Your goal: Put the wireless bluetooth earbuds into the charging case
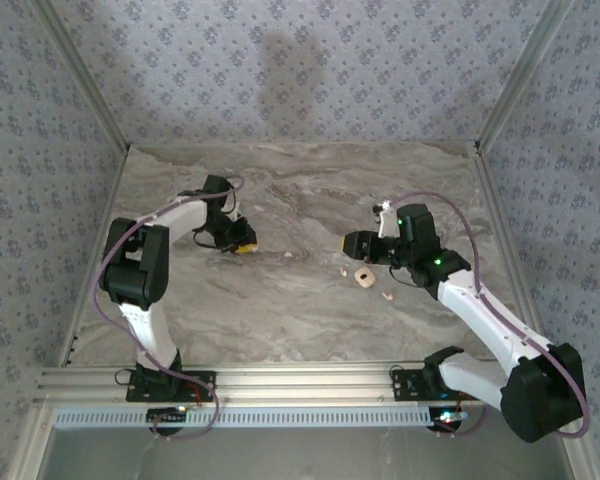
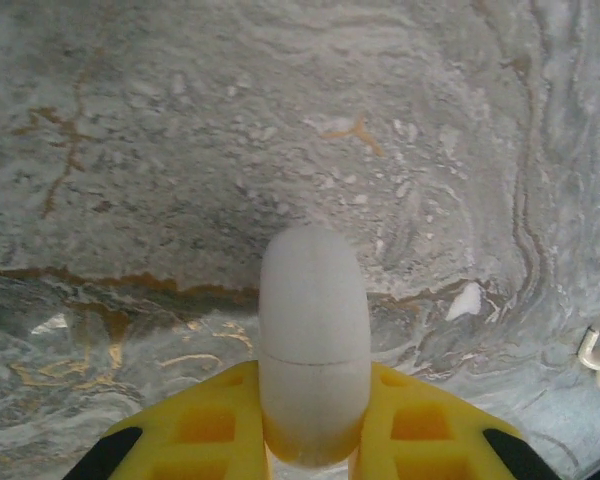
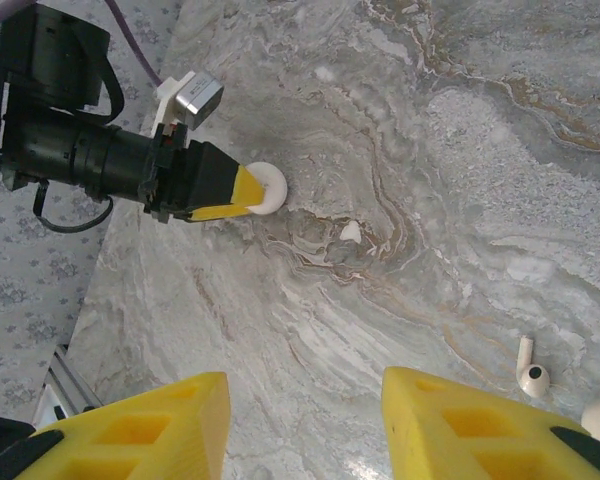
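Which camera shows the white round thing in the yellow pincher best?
The left wrist camera. The white round thing sits close up, its seam clear, pinched by the left gripper. The right wrist camera shows it small, far off. From the top camera it is too small to tell.

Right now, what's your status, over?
Left gripper shut on charging case. Right gripper open, empty. Cream disc on table, earbuds loose beside it. Nothing blocking.

Flowered grey wallpaper rises from nine to three o'clock. The marbled table has a metal rail at six.
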